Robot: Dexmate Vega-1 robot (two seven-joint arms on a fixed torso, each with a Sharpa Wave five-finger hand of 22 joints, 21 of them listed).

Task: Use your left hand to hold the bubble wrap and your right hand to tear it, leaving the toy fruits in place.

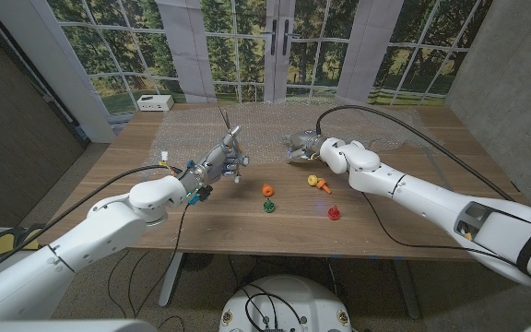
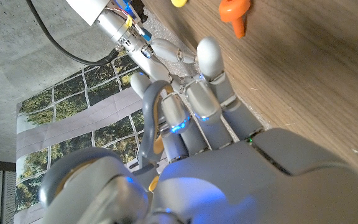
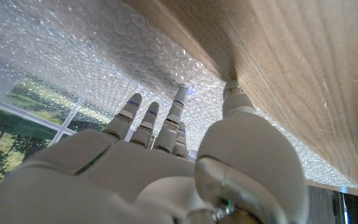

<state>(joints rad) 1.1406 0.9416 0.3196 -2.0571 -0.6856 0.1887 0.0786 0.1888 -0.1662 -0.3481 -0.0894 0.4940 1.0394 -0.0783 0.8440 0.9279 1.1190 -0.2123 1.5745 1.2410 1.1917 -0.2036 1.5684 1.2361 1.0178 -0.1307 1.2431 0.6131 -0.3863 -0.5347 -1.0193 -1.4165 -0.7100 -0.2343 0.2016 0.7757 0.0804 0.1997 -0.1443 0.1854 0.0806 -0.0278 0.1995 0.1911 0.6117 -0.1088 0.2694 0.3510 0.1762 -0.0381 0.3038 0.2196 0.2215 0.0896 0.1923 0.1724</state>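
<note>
The head view shows the wrap lying along the table's far edge, long axis left to right. The right hand is open at its near edge; its wrist view shows fingertips touching bubbles. The left hand hovers, fingers closed, holding nothing. Toy fruits sit nearer.

The near strip of the bench lies bare from edge to edge. At mid-bench four small toy fruits lie nearer than the two hands: an orange one, a green one, a yellow-and-orange one and a red one. The bubble wrap covers the far part. A white box stands at the far left corner.
</note>
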